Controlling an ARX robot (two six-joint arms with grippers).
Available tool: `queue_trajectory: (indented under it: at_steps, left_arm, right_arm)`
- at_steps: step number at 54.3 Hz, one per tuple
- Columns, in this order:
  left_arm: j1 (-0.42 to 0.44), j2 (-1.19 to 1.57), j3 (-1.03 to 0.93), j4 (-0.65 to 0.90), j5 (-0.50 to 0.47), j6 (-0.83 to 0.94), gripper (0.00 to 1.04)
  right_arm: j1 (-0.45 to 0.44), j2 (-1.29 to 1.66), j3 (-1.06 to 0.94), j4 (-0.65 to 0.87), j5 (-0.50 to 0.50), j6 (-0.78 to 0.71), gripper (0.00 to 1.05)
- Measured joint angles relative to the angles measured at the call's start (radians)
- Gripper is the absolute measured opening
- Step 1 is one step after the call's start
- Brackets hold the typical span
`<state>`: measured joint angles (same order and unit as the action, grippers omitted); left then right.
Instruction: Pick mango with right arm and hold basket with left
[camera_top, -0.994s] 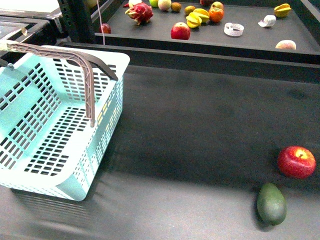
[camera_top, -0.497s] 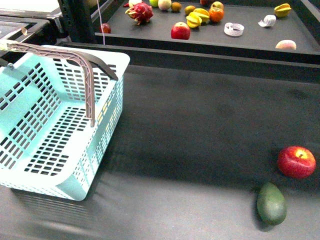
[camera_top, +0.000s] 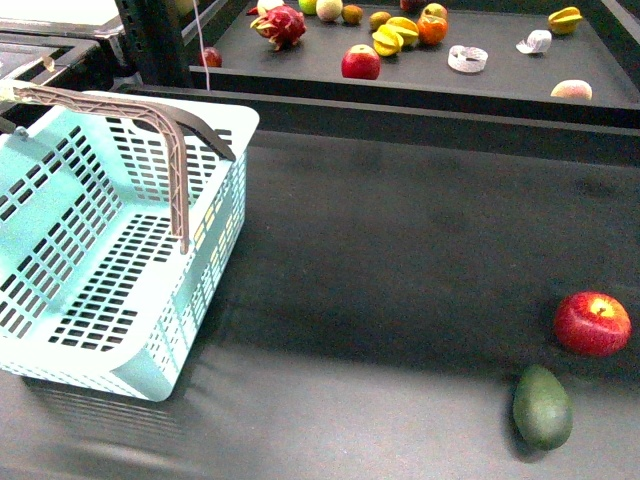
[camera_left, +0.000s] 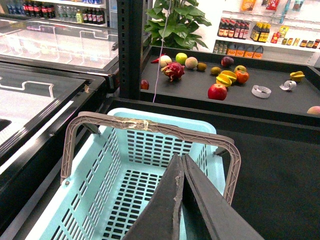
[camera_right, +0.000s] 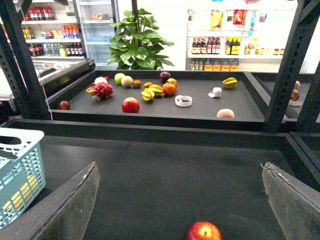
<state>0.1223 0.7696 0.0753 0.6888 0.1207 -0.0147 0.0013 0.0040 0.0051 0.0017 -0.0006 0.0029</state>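
The large pale turquoise slotted plastic basket (camera_top: 110, 250) with its grey-brown swing handle (camera_top: 150, 120) raised stands on the dark bench (camera_top: 400, 260), and nothing lies in it. In the left wrist view the left claw (camera_left: 181, 159) hangs over the basket's inside, just in front of the handle. Its two dark fingers (camera_left: 167, 200) are pressed together with nothing between them and touch neither handle nor wall.

The right claw (camera_right: 179, 167) is spread wide and holds nothing. The basket's corner shows at one edge of its view, and a shiny red apple (camera_right: 204, 231) lies on the bench between the fingers, apart from both.

The smooth yellow-orange oval mango (camera_top: 571, 90) lies well apart from the basket, on the raised black shelf (camera_top: 500, 80) beyond the bench, at the end farthest from the basket.

On the bench, far across from the basket, the red apple sits near a dark green pear-shaped fruit (camera_top: 542, 406), not touching it.
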Motion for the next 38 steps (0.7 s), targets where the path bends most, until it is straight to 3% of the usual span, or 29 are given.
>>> queue_trajectory:
  at_steps: [5,9,13,38]
  left_arm:
    - [-0.023,-0.051,-0.029,-0.021,-0.023,0.004,0.04]
    - [-0.089,-0.082,-0.054,-0.027,-0.114,0.004,0.04]
    - [-0.118,-0.137,-0.055,-0.072,-0.113,0.007,0.04]
    - [-0.120,-0.452,-0.055,-0.367,-0.121,0.007,0.04]
  right_arm:
    - [0.000,0.000,0.000,0.000,0.000,0.000,0.97]
    - [0.000,0.000,0.000,0.000,0.000,0.000,0.97]
    - [0.000,0.000,0.000,0.000,-0.001,0.000,0.97]
    - [0.000,0.000,0.000,0.000,0.000,0.000,0.97]
